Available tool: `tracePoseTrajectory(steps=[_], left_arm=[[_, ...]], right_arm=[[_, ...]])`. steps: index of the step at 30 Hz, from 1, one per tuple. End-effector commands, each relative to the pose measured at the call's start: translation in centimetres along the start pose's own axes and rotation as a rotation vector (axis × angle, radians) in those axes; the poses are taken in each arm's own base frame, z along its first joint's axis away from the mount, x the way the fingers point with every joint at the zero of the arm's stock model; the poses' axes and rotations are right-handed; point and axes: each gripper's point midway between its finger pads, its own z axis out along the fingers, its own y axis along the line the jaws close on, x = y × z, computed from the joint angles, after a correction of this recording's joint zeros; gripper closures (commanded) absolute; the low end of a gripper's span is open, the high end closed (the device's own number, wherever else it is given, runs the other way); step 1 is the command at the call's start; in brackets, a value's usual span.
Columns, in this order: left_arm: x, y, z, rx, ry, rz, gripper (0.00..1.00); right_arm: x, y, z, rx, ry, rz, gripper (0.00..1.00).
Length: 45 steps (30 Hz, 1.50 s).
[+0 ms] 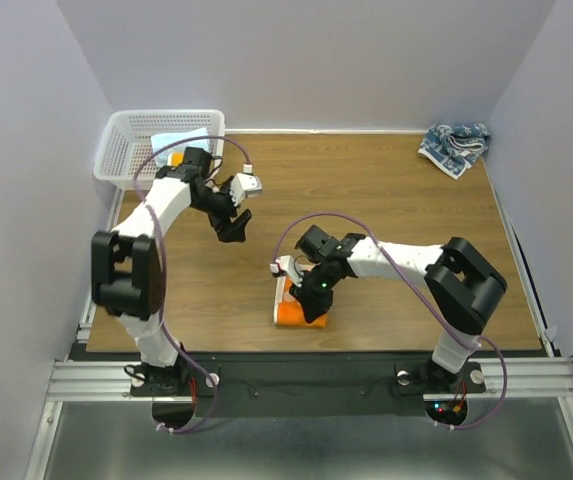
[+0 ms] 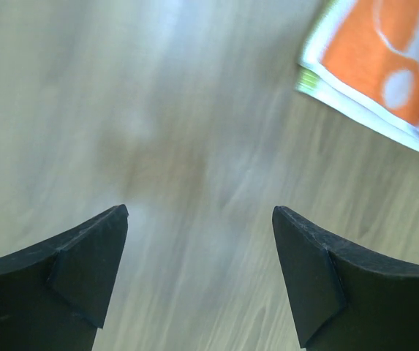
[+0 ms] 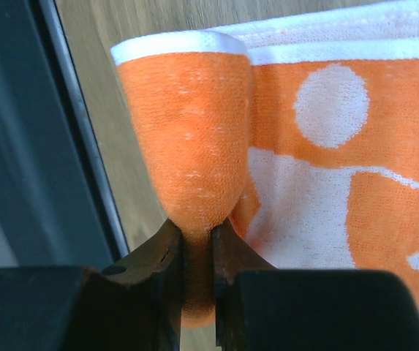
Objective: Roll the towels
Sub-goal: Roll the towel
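Note:
The white-and-orange towel (image 1: 296, 310) lies at the near middle of the table, its near end curled into a fold. My right gripper (image 1: 318, 296) is shut on that orange fold (image 3: 191, 153), pinching it between both fingers; the flat printed part (image 3: 341, 168) lies beside it. A corner of this towel with its green edge shows in the left wrist view (image 2: 384, 66). My left gripper (image 1: 231, 228) is open and empty, hovering above bare wood (image 2: 194, 146) left of the towel. The dark-blue-and-white towel (image 1: 454, 146) lies crumpled at the far right corner.
A white plastic mesh basket (image 1: 126, 150) stands at the far left corner with a pale cloth (image 1: 178, 141) inside. The table's near edge and black metal rail (image 3: 34, 146) run close beside the right gripper.

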Motion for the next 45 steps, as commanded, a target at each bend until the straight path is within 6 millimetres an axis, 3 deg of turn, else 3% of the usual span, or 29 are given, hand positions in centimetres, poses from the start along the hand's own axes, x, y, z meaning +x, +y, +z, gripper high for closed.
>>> tracePoseTrajectory(steps=[1, 4, 5, 7, 9, 10, 11, 13, 15, 16, 19, 20, 23, 27, 33, 37, 45], left_arm=[[-4.7, 2.0, -5.6, -0.338, -0.16, 0.128, 0.09], [-5.2, 2.0, -7.6, -0.484, -0.213, 0.17, 0.04], [-6.3, 1.1, -9.8, -0.55, -0.252, 0.217, 0.01], [-6.8, -0.7, -11.3, -0.602, -0.287, 0.297, 0.01], [-7.3, -1.7, -11.7, -0.656, -0.286, 0.381, 0.01], [-6.3, -1.8, -11.2, -0.681, -0.283, 0.341, 0.01], [-6.3, -2.0, -12.5, -0.749, -0.297, 0.308, 0.01], [-5.7, -3.4, -12.0, -0.701, -0.303, 0.257, 0.01], [-5.4, -6.1, -9.8, -0.552, -0.256, 0.363, 0.01], [-4.4, -7.1, -8.3, -0.511, -0.205, 0.366, 0.01], [-3.9, -11.0, -4.3, -0.419, -0.124, 0.513, 0.01], [-2.8, -13.0, -2.3, -0.367, -0.093, 0.572, 0.01], [-1.3, -16.3, 1.1, -0.302, -0.032, 0.712, 0.02], [-0.8, -18.5, 3.7, -0.264, -0.011, 0.789, 0.02], [-1.0, -19.5, 7.6, -0.261, 0.013, 0.89, 0.05], [-1.7, -19.8, 10.0, -0.256, 0.017, 0.916, 0.18], [-0.4, -17.6, 12.9, -0.312, 0.112, 0.926, 0.29]], right_arm=[[0.3, 2.1, -0.1, -0.203, 0.031, 0.166, 0.99], [0.0, 1.8, -0.5, -0.297, -0.002, 0.242, 0.99], [0.1, 1.5, -0.3, -0.329, -0.001, 0.275, 0.99], [-0.2, 0.9, -0.8, -0.396, -0.037, 0.318, 0.99], [0.1, 0.1, -0.7, -0.446, -0.027, 0.375, 0.99], [-0.1, 0.0, -0.7, -0.477, -0.034, 0.393, 0.99], [0.0, -0.2, -0.6, -0.49, -0.034, 0.394, 0.99], [0.0, -0.6, -0.4, -0.536, -0.032, 0.436, 0.99], [0.1, -1.0, -0.2, -0.552, -0.031, 0.455, 0.99], [0.1, -1.3, 0.0, -0.566, -0.031, 0.475, 0.99], [-0.1, -1.8, 0.1, -0.589, -0.039, 0.501, 0.99], [0.2, -2.0, 0.4, -0.599, -0.032, 0.519, 0.99], [0.7, -2.8, 0.6, -0.623, -0.029, 0.564, 0.98], [1.1, -3.2, 0.7, -0.658, -0.031, 0.593, 0.98], [0.9, -4.0, 0.5, -0.674, -0.049, 0.605, 0.95], [0.9, -4.3, 0.5, -0.674, -0.05, 0.608, 0.93], [1.0, -4.1, 0.4, -0.68, -0.046, 0.601, 0.91]])
